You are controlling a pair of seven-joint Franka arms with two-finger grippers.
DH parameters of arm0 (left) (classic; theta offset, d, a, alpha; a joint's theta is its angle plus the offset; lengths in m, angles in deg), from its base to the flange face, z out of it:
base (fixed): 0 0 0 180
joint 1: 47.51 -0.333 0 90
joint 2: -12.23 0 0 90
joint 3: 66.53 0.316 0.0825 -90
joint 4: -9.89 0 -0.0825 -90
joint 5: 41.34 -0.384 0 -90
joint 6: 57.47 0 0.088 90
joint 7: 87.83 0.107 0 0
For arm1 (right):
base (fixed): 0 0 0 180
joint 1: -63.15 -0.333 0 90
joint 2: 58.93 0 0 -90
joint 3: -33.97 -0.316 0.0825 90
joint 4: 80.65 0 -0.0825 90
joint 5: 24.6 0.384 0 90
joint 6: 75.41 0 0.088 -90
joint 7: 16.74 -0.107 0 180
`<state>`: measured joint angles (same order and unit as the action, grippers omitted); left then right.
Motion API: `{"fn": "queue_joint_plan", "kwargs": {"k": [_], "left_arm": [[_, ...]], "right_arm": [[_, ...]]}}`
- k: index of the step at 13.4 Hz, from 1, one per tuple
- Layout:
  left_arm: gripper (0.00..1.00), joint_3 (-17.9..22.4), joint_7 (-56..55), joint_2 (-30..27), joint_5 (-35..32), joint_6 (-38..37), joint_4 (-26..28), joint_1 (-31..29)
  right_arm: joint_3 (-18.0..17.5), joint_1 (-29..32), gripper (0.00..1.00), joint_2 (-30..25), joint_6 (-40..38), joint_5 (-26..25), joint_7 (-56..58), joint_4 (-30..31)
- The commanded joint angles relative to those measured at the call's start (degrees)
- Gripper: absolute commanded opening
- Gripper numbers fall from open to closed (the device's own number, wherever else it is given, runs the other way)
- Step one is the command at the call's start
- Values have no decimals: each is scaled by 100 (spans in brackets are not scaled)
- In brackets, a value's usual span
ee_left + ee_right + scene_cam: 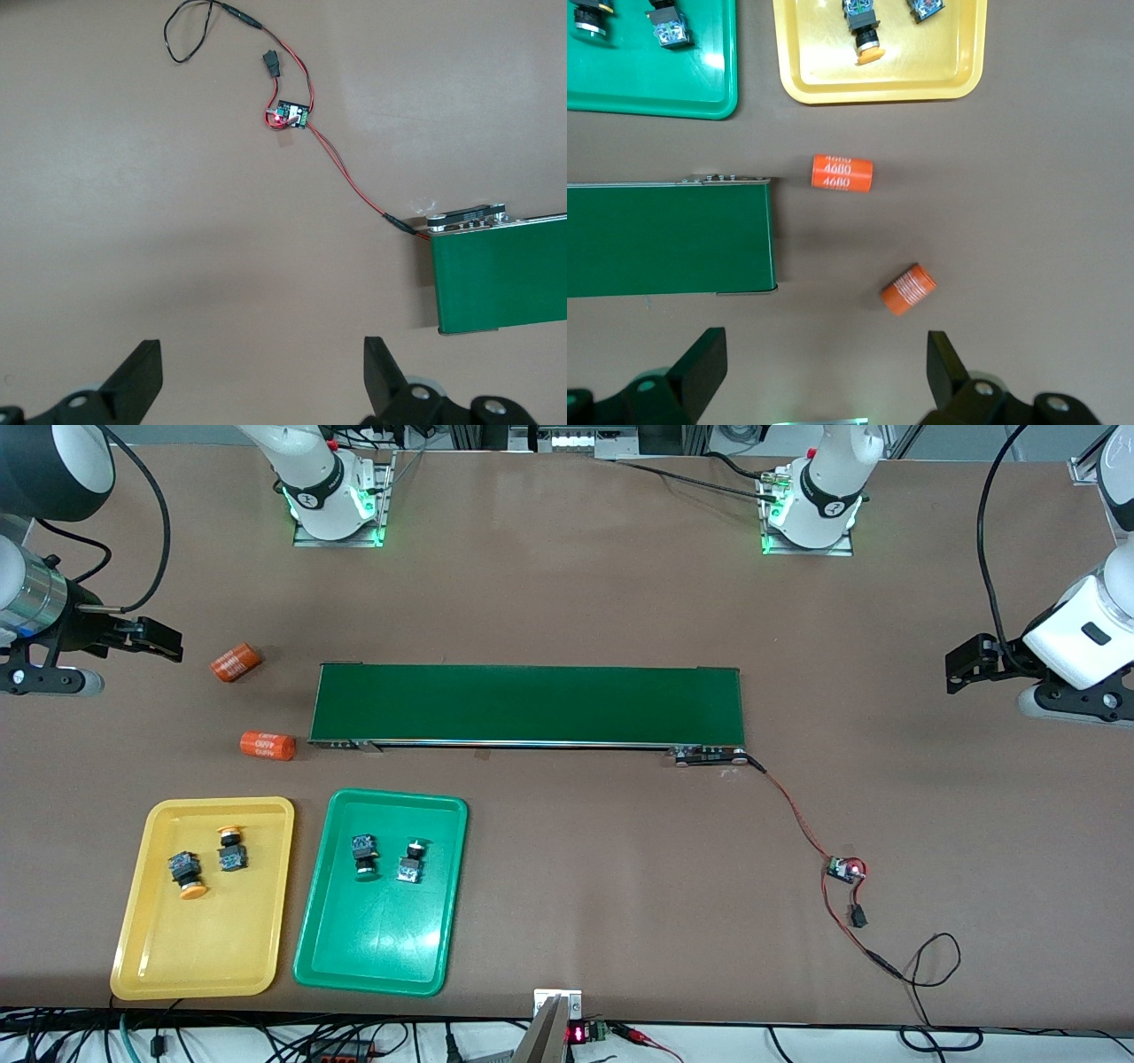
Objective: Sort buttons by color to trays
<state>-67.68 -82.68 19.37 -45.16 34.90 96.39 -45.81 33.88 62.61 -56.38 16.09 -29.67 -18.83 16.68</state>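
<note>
Belt (529,704): lying along mid-table.
Yellow tray (151,948): holding both orange-capped buttons (188,872), (232,850).
Green tray (376,948): sitting just beside it, holding both green-capped buttons (364,856), (411,862).
Left gripper (262,372): released, hovering over bare table near the belt's wired end.
Right gripper (826,372): released, hovering near two orange cylinders (842,172), (909,289).

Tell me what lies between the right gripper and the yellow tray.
The front view shows two orange cylinders on the table between the open right gripper and the yellow tray; the right wrist view shows them too.
</note>
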Motion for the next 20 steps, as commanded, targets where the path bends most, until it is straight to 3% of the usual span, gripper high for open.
{"fn": "queue_joint_plan", "kwargs": {"k": [1, 20], "left_arm": [[100, -26, 12, -45, 48, -18, -37, -21], [100, -34, 38, -36, 30, -9, -19, -13]], "right_arm": [[63, -122, 100, -71, -1, 58, -11, -3], [27, -130, 100, -71, -45, 84, -99, 5]]}}
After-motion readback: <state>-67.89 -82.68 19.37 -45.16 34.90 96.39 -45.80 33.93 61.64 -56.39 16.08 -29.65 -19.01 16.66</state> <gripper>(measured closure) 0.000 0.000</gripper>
